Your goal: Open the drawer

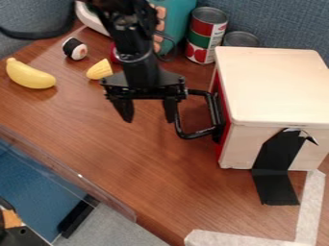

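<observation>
Wood-grain worktop (147, 182), its near edge lined by a transparent guard (80, 176), bore the drawer (225, 137) at the view's right, seemingly shut. End effector (147, 111) hung at its black handle (193, 136), fingers apart, one beside the outer bar; contact could not be confirmed. Sound practice called for that finger inside the loop, then a level pull square to the drawer's face. Pull room lay leftward, short of toy corn (99, 69) and banana (29, 75); cans (207, 36) stood behind.
</observation>
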